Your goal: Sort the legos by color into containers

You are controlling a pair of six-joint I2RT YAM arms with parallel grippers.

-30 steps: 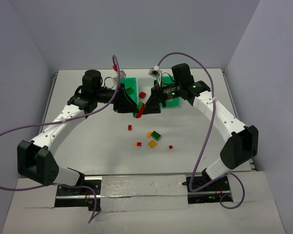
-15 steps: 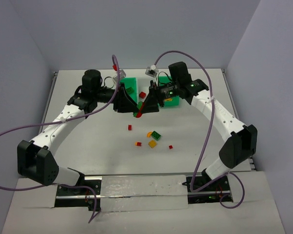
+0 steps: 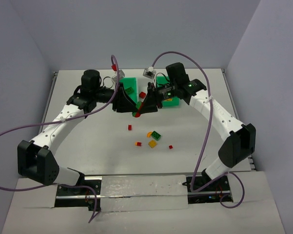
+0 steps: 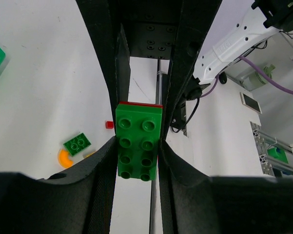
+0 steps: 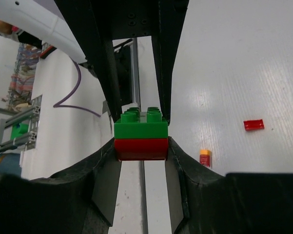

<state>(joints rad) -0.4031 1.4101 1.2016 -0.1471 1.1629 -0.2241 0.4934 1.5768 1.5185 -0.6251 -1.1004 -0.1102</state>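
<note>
**Top view.** Both arms reach over the white bench (image 3: pixel 87 141) and meet just in front of a row of small open plastic bins. These are a bright green left bin (image 3: pixel 131 81) and a bright green right bin (image 3: pixel 173 103); the middle one is mostly hidden. The left gripper (image 3: pixel 131 108) and right gripper (image 3: pixel 145 106) point tip to tip. Between them is a red plastic brick (image 3: pixel 139 109) joined to a green studded plastic brick (image 3: pixel 135 115). Loose on the bench, nearer the arm bases: small red bit (image 3: pixel 130 127), orange half-disc (image 3: pixel 148 133), loose green brick (image 3: pixel 156 135), yellow brick (image 3: pixel 152 144), tiny red bit (image 3: pixel 170 146).

**Left wrist view.** Left jaws are partly closed, pinching the long sides of the green studded plastic brick (image 4: pixel 138 141). Its studs face the camera and a red edge shows at its far end. The piece is held off the bench.

**Right wrist view.** Right jaws are narrowed, flush against both sides of the red plastic brick (image 5: pixel 140 148). The green one sits stacked on it. A flat red piece (image 5: pixel 253 125) and a small yellow-and-red piece (image 5: pixel 205 157) lie on the bench beyond.
</note>
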